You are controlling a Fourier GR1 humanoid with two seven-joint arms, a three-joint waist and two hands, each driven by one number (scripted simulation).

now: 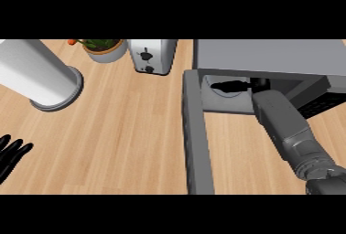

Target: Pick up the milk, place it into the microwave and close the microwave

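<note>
The grey microwave [270,54] stands at the back right with its door [196,141] swung open toward me. My right forearm reaches into the cavity, and only a black piece of the right hand [259,84] shows under the microwave's top edge. A dark shape [229,86] lies on the pale round plate [215,97] inside. The milk is not in sight; whether the hand holds it is hidden. My left hand [11,154] rests open at the lower left edge, fingers up.
A tall white cylinder [37,73] stands on a round base at the back left. A potted plant [105,47] and a white toaster [152,55] sit along the back edge. Bare wooden counter [121,132] lies left of the open door.
</note>
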